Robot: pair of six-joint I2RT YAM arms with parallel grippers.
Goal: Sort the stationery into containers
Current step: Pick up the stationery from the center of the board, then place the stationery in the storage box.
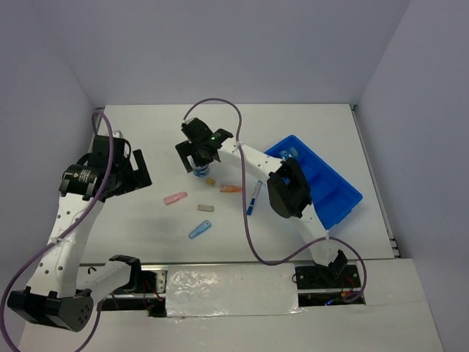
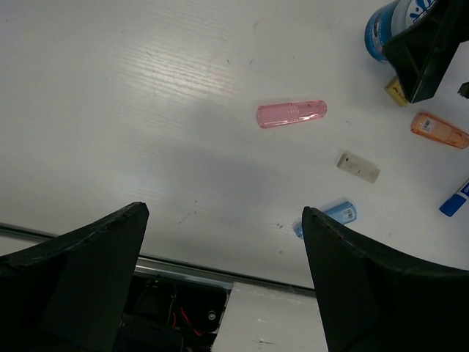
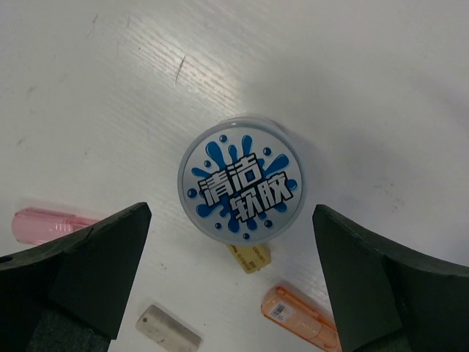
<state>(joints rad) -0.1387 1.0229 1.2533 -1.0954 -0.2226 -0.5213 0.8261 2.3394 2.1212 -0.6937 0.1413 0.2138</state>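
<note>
the right pincer (image 3: 231, 213) hangs wide open over a blue jar (image 3: 240, 183), one finger on each side, not touching it. the jar stands on the white surface (image 3: 366, 73), left of the blue tray (image 1: 344, 199). a tan block (image 3: 249, 258) lies just beside it. the left pincer (image 2: 223, 213) is wide open too and holds nothing, near the pink piece (image 2: 291, 114).

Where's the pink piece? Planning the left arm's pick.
Top view: the pink piece lies on the table left of centre, the grey block nearest, to its lower right.
</note>
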